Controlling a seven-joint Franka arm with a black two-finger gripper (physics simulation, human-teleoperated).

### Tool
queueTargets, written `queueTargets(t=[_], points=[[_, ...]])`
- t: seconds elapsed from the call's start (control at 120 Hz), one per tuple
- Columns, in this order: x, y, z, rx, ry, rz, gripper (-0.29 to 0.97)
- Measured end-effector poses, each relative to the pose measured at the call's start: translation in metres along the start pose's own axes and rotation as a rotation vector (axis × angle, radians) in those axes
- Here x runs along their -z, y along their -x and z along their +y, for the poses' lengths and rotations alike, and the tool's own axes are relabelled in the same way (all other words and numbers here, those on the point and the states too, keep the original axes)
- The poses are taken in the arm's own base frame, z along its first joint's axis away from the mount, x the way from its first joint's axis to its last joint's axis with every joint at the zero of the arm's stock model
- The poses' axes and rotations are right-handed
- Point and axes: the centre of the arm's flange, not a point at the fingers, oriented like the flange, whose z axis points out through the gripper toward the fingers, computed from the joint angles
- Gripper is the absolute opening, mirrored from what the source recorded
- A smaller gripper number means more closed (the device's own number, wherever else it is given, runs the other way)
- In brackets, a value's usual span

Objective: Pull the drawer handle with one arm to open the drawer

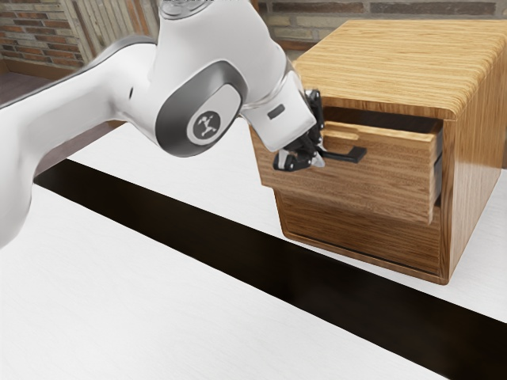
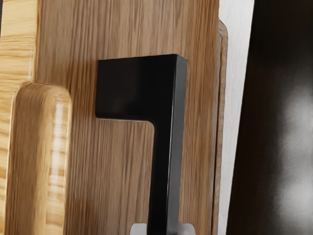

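Nearest the lens: black handle [image 2: 166, 147], a squared bar standing off the drawer front [image 2: 112, 171] on a short post. Looks rigid and smooth, probably slick under a pad, so best clamped square across the straight run of the bar, not at the corner. Pale finger pads [image 2: 138, 229] set against the bar from both sides, so claw closed on the handle.

From the side: gripper [image 1: 299, 161] at the handle's end toward the exterior view's left, on the end of the white arm [image 1: 198, 87] coming in from that side. Drawer [image 1: 356, 178] part-way out of the cabinet [image 1: 396, 63], with a dark gap showing above its top edge and at its far corner. Cabinet on the far slab of the white table [image 1: 158, 317], toward the exterior view's right, beyond a dark strip [image 1: 238, 245].

Judging by the wood, a stiff, fairly weighty drawer – nothing fragile. Should slide only along its own runners, so calls for a straight, steady pull in line with them. Any sideways drag likely to bind it or nudge the cabinet.

Count: one cabinet, one drawer, one handle, one arm, one gripper.
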Motion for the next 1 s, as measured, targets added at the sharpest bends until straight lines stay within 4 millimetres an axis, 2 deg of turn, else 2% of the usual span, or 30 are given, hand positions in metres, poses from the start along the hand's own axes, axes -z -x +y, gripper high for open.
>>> queueTargets(t=[0.083,0.233,0.425,0.608,0.9,1.0], points=[[0.002,0.000,0.004,0.005,-0.001,-0.001,-0.10],[0.009,0.001,0.023,0.009,0.001,-0.008,-0.09],[0.028,-0.001,0.041,0.019,-0.015,-0.012,-0.08],[0.040,-0.032,0.071,-0.020,-0.011,0.002,-0.10],[0.052,-0.033,0.097,-0.001,-0.005,-0.015,-0.10],[0.056,-0.028,0.102,0.013,-0.002,-0.023,-0.10]])
